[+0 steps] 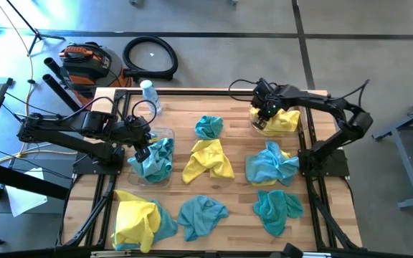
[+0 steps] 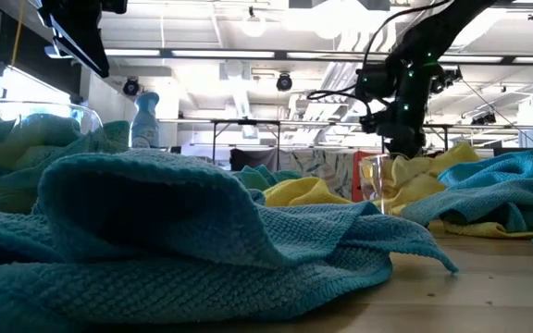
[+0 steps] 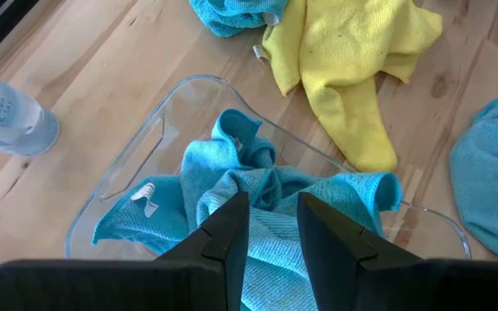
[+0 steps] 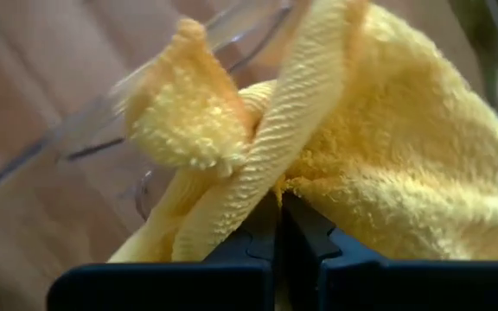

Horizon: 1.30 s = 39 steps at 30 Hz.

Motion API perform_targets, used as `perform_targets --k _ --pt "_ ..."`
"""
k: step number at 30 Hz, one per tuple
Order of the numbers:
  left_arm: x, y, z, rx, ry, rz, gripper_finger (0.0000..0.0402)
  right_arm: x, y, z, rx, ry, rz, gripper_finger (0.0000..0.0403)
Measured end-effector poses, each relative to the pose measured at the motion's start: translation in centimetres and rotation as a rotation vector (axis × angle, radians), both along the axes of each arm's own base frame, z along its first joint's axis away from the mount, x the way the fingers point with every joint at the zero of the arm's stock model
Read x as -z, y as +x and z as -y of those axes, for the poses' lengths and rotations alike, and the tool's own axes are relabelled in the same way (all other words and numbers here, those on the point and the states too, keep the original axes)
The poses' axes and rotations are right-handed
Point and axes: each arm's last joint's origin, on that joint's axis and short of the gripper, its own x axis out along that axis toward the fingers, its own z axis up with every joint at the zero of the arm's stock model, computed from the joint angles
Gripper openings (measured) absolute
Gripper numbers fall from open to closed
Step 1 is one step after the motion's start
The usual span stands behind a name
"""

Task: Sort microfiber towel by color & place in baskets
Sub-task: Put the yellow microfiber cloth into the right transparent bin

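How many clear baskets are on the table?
2: a left basket holding teal towels under the left gripper, and a right basket holding a yellow towel.

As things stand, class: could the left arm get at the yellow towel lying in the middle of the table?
Probably yes. The left gripper hovers open over the basket of teal towels, and the yellow towel lies just beyond it, uncovered, nothing between them.

Towels (image 1: 208,159) crowd table mid; bottle (image 1: 150,96) beside left basket (image 1: 165,134); bare wood (image 1: 229,228) between.
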Motion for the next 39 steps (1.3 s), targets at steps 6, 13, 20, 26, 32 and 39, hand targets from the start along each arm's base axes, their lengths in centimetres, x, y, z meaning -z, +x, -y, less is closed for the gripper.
perform_targets --k 6,13,20,26,32,39 --pt "0.0 0.0 0.0 -0.017 -0.011 0.005 0.0090 0.1 -0.4 0.8 -0.174 0.003 0.033 0.0000" --pt "0.0 0.0 0.0 -0.020 -0.011 0.006 0.0090 2.3 0.2 1.4 -0.233 0.061 -0.003 0.0000" --pt "0.0 0.0 0.0 -0.021 -0.010 0.006 0.0090 3.3 0.6 1.8 -0.221 0.079 -0.012 0.0001" --pt "0.0 0.0 0.0 -0.027 0.001 0.007 0.0090 3.3 0.6 1.8 -0.218 0.076 -0.009 0.0032" --pt "0.0 0.0 0.0 -0.034 -0.003 0.008 0.0090 2.9 0.5 1.7 -0.217 0.079 -0.014 0.0095" --pt "0.0 0.0 -0.1 -0.030 0.015 0.006 0.0090 0.1 0.3 1.5 -0.164 0.045 0.026 0.0118"
